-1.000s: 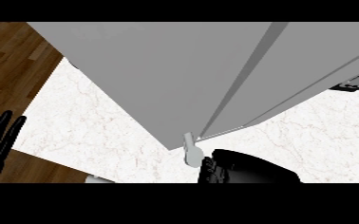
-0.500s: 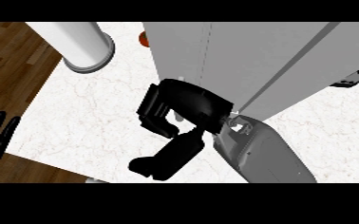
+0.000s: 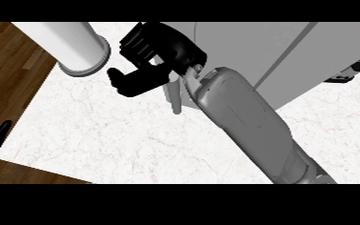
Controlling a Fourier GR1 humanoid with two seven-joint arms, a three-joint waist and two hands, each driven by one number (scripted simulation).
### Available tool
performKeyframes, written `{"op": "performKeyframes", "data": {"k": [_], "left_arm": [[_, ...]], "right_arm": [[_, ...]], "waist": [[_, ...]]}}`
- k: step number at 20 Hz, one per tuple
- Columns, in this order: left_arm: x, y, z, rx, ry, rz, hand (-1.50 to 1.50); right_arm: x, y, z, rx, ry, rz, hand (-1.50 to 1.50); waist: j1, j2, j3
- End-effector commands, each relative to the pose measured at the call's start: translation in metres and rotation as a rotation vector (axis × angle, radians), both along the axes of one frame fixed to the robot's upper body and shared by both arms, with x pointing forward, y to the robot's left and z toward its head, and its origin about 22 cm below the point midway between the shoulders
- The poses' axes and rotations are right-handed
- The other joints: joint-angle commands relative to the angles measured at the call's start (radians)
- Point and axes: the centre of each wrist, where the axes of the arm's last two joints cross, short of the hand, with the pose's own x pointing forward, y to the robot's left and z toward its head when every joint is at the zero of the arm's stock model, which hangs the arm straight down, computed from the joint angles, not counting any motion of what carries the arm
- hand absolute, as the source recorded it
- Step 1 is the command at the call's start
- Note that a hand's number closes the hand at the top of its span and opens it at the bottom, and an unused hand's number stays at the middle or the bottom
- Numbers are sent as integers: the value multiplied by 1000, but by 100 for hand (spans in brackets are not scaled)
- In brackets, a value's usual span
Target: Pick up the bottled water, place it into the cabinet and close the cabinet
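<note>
1. Nearest the viewer, the white marbled tabletop (image 3: 105,138) is seen filling the lower half of the view, with brown wooden floor beyond its edge at 9 and 7 o'clock.
2. A small dark sliver is seen at the far left edge, near 9 o'clock; what it is cannot be told, so the left hand's state cannot be told either.
3. The right forearm (image 3: 246,124) is seen entering from 5 o'clock and running up toward the centre, its long axis pointing toward 11 o'clock.
4. At its end the right hand (image 3: 158,57) is seen above the centre, at about 12 o'clock, with fingers curled and the thumb stretched toward 9 o'clock. Nothing can be seen inside the curl; the fingers are not closed on the handle.
5. A pale bar, judged to be the cabinet handle (image 3: 175,97), is seen just below the hand, beside the wrist.
6. The grey cabinet (image 3: 281,52) is seen behind hand and forearm, from 12 to 2 o'clock. Its inside is not visible, so its contents cannot be told.
7. The bottled water is not identified with certainty: a white upright cylinder (image 3: 70,43) stands at 10 o'clock, left of the hand and apart from it.
8. The next move is judged to turn on the hand lying beside the handle.
</note>
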Motion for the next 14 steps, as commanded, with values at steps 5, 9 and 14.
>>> {"op": "performKeyframes", "data": {"k": [5,9,14], "left_arm": [[-8,5,-2,5,-3,24,-150],[-10,7,-2,-11,-8,14,-150],[-12,7,-2,-20,-23,32,-150]], "right_arm": [[34,7,6,99,-52,-214,150],[38,2,-10,165,-14,-286,150],[41,3,0,236,40,-351,-150]], "waist": [[-29,1,2],[-37,5,2],[-40,6,2]]}}
